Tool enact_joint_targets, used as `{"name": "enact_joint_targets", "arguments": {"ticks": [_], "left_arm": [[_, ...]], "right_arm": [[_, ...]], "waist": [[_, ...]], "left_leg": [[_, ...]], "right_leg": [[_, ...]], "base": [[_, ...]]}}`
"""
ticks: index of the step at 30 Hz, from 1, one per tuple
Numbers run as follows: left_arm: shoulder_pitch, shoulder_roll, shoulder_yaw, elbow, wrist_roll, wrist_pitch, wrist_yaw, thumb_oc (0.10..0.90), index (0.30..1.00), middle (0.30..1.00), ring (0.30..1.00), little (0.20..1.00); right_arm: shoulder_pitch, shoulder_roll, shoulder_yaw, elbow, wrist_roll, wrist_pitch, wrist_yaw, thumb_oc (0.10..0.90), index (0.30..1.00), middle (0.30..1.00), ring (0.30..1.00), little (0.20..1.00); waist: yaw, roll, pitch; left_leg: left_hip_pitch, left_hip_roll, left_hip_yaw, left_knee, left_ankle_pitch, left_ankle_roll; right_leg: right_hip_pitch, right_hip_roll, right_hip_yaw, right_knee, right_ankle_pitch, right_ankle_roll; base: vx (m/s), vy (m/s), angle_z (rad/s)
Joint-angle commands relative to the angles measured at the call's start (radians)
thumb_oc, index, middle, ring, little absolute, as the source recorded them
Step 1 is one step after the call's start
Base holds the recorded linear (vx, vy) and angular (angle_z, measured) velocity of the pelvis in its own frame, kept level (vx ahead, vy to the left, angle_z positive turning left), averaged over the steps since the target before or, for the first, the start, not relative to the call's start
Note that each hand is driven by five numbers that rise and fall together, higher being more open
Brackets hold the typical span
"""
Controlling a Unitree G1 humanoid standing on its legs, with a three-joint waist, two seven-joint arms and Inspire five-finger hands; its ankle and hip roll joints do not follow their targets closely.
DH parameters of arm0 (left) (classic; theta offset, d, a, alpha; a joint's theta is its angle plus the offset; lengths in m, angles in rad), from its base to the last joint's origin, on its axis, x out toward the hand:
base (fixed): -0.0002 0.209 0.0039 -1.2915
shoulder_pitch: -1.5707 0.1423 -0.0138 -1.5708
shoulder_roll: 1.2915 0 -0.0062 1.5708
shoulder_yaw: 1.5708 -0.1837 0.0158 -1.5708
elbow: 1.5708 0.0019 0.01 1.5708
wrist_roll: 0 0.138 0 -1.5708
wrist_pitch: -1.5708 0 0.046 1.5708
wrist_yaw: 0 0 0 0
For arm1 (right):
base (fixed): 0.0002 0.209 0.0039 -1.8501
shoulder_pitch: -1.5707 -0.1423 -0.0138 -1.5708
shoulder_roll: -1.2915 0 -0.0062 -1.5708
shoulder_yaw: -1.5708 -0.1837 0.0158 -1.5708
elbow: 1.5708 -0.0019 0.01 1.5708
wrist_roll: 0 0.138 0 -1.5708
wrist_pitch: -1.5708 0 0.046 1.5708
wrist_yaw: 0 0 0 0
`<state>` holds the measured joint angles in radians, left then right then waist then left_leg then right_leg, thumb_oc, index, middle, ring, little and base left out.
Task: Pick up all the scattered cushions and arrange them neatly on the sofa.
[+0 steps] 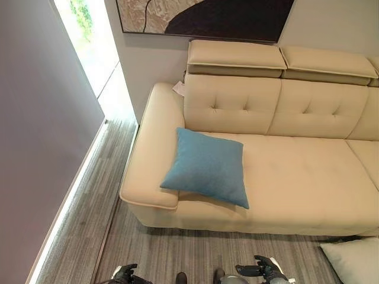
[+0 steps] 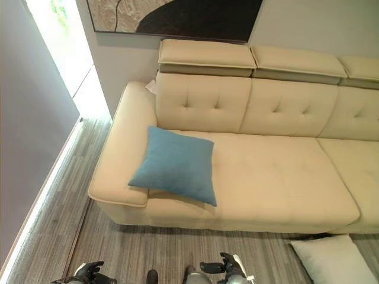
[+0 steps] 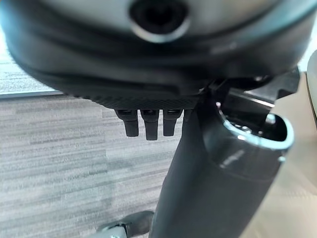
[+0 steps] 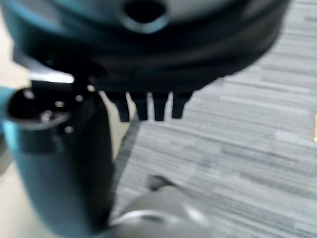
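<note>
A blue cushion [image 1: 207, 165] lies tilted on the left end of the beige sofa [image 1: 308, 177], one corner over the armrest [image 1: 151, 148]. On the grey floor in front of the sofa's right part lies a white cushion [image 2: 331, 260]. My left hand [image 1: 124, 273] and right hand [image 1: 266, 269] hang low over the floor, well short of the sofa and apart from both cushions. In the wrist views the left hand's fingers [image 3: 146, 126] and the right hand's fingers [image 4: 148, 106] are relaxed and hold nothing.
A grey wall [image 1: 41, 118] runs along the left, with a lit strip [image 1: 65, 207] at its foot. A narrow floor lane [image 1: 100, 195] separates the wall from the armrest. A dark painting [image 1: 207, 18] hangs above the sofa's headrests.
</note>
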<state>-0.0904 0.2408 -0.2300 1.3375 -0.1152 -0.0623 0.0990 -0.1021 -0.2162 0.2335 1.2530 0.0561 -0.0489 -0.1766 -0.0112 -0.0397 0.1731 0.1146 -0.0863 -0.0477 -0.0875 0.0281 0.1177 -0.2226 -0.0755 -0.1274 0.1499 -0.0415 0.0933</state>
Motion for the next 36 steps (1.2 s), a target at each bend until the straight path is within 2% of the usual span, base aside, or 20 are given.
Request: {"name": "enact_joint_targets", "arguments": {"ticks": [1,3,6,7,8,9,10,13,14,15,16,17,18,19,29,36], "left_arm": [[-0.029,0.003,0.009,0.01,0.042,-0.027,0.009,0.8,0.9,0.9,0.9,0.9],[-0.026,-0.002,0.007,0.012,0.042,-0.027,0.007,0.8,0.9,0.9,0.9,0.9],[-0.021,-0.01,0.003,0.013,0.04,-0.027,0.004,0.8,0.9,0.9,0.9,0.9],[-0.027,-0.015,-0.005,0.008,0.038,-0.028,0.002,0.8,0.9,0.9,0.9,0.9],[-0.033,-0.016,-0.007,0.003,0.034,-0.027,0.004,0.8,0.9,0.9,0.9,0.9],[-0.033,-0.016,-0.007,0.003,0.034,-0.027,0.004,0.8,0.9,0.9,0.9,0.9],[-0.05,-0.018,-0.009,-0.008,0.016,-0.027,0.015,0.8,0.9,0.9,0.9,0.9],[-0.052,-0.018,-0.011,-0.013,0.007,-0.029,0.022,0.8,0.9,0.9,0.9,0.9],[-0.048,-0.018,-0.009,-0.014,-0.004,-0.034,0.027,0.8,0.9,0.9,0.9,0.9],[-0.047,-0.016,-0.009,-0.017,-0.012,-0.037,0.029,0.8,0.9,0.9,0.9,0.9],[-0.047,-0.016,-0.008,-0.018,-0.017,-0.039,0.031,0.8,0.9,0.9,0.9,0.9],[-0.047,-0.016,-0.008,-0.018,-0.017,-0.039,0.031,0.8,0.9,0.9,0.9,0.9],[-0.048,-0.014,-0.007,-0.025,-0.026,-0.044,0.04,0.8,0.9,0.9,0.9,0.9],[-0.045,-0.015,0.001,-0.019,-0.03,-0.043,0.04,0.8,0.9,0.9,0.9,0.9],[-0.028,0.011,0.023,-0.012,-0.002,-0.048,0.065,0.8,0.9,0.9,0.9,0.9],[-0.016,0.084,0.084,-0.023,-0.01,-0.058,0.093,0.8,0.9,0.9,0.9,0.9]], "right_arm": [[-0.002,-0.058,0.011,0.029,-0.01,0.003,-0.022,0.8,0.9,0.9,0.9,0.9],[0.003,-0.057,0.015,0.033,-0.012,0.002,-0.02,0.8,0.9,0.9,0.9,0.9],[0.014,-0.055,0.01,0.04,-0.008,-0.003,-0.018,0.8,0.9,0.9,0.9,0.9],[0.014,-0.058,0.009,0.038,0.003,-0.008,-0.019,0.8,0.9,0.9,0.9,0.9],[0.011,-0.062,0.009,0.037,0.007,-0.008,-0.02,0.8,0.9,0.9,0.9,0.9],[0.011,-0.062,0.009,0.037,0.007,-0.008,-0.02,0.8,0.9,0.9,0.9,0.9],[-0.005,-0.068,0.012,0.029,0.022,-0.013,-0.028,0.8,0.9,0.9,0.9,0.9],[-0.008,-0.074,0.01,0.032,0.034,-0.01,-0.03,0.8,0.9,0.9,0.9,0.9],[-0.004,-0.078,0.005,0.036,0.041,-0.011,-0.035,0.8,0.9,0.9,0.9,0.9],[-0.001,-0.082,0.002,0.035,0.044,-0.014,-0.037,0.8,0.9,0.9,0.9,0.9],[0.0,-0.084,-0.002,0.035,0.046,-0.016,-0.04,0.8,0.9,0.9,0.9,0.9],[0.0,-0.084,-0.002,0.035,0.046,-0.016,-0.04,0.8,0.9,0.9,0.9,0.9],[0.0,-0.087,-0.003,0.034,0.044,-0.018,-0.045,0.8,0.9,0.9,0.9,0.9],[-0.005,-0.091,-0.013,0.043,0.046,-0.017,-0.049,0.8,0.9,0.9,0.9,0.9],[0.002,-0.098,-0.018,0.058,0.025,-0.018,-0.065,0.8,0.9,0.9,0.9,0.9],[-0.009,-0.166,-0.075,0.052,0.031,-0.026,-0.082,0.8,0.9,0.9,0.9,0.9]], "waist": [[-0.011,-0.01,0.009],[-0.011,-0.011,0.002],[-0.016,-0.014,-0.02],[-0.02,-0.021,-0.018],[-0.017,-0.027,-0.008],[-0.017,-0.026,-0.009],[-0.008,-0.041,0.022],[-0.002,-0.046,0.024],[0.005,-0.052,0.014],[0.008,-0.051,0.008],[0.012,-0.045,0.005],[0.012,-0.045,0.005],[0.017,-0.036,0.006],[0.022,-0.02,-0.004],[0.024,-0.009,-0.048],[0.023,-0.001,-0.069]], "left_leg": [[-0.025,-0.034,-0.059,0.103,-0.14,-0.07],[-0.016,-0.03,-0.057,0.105,-0.151,-0.073],[-0.01,-0.006,-0.057,0.129,-0.178,-0.098],[-0.042,0.006,-0.038,0.224,-0.181,-0.128],[-0.084,0.01,-0.027,0.303,-0.167,-0.138],[-0.088,0.01,-0.028,0.308,-0.17,-0.138],[-0.186,0.011,-0.011,0.469,-0.124,-0.15],[-0.219,0.02,0.005,0.492,-0.137,-0.139],[-0.23,0.023,0.006,0.419,-0.163,-0.129],[-0.235,0.027,0.001,0.373,-0.15,-0.131],[-0.226,0.031,-0.007,0.295,-0.122,-0.134],[-0.225,0.031,-0.006,0.295,-0.122,-0.134],[-0.24,0.035,-0.016,0.24,-0.075,-0.137],[-0.219,0.035,-0.046,0.163,-0.057,-0.138],[-0.109,0.025,-0.038,0.049,-0.045,-0.115],[-0.069,0.027,-0.026,0.003,-0.041,-0.111]], "right_leg": [[0.072,0.035,0.038,-0.075,0.083,0.01],[0.083,0.038,0.042,-0.078,0.083,0.002],[0.112,0.045,0.046,-0.09,0.071,-0.016],[0.144,0.049,0.044,-0.102,0.055,-0.034],[0.158,0.046,0.047,-0.108,0.051,-0.041],[0.157,0.046,0.046,-0.108,0.051,-0.041],[0.177,0.042,0.05,-0.114,0.048,-0.063],[0.196,0.041,0.051,-0.13,0.039,-0.071],[0.215,0.034,0.052,-0.151,0.032,-0.063],[0.225,0.036,0.049,-0.164,0.03,-0.057],[0.235,0.042,0.047,-0.174,0.027,-0.054],[0.235,0.042,0.048,-0.174,0.027,-0.054],[0.242,0.05,0.045,-0.176,0.022,-0.051],[0.249,0.063,0.055,-0.176,0.012,-0.051],[0.277,0.05,0.083,-0.189,0.022,-0.03],[0.295,0.043,0.086,-0.197,0.024,-0.018]], "base": [[0.2,-0.112,0.53],[0.19,-0.097,0.48],[0.19,-0.127,0.29],[0.18,-0.19,0.27],[0.11,-0.138,0.32],[-0.02,-0.104,0.31],[0.0,-0.097,0.21],[0.07,-0.05,0.04],[0.17,-0.003,-0.08],[0.22,0.009,-0.04],[0.11,0.017,-0.04],[0.09,0.031,-0.03],[0.11,0.067,0.1],[0.17,0.097,0.05],[0.08,0.078,-0.18],[0.05,0.032,0.0]]}}
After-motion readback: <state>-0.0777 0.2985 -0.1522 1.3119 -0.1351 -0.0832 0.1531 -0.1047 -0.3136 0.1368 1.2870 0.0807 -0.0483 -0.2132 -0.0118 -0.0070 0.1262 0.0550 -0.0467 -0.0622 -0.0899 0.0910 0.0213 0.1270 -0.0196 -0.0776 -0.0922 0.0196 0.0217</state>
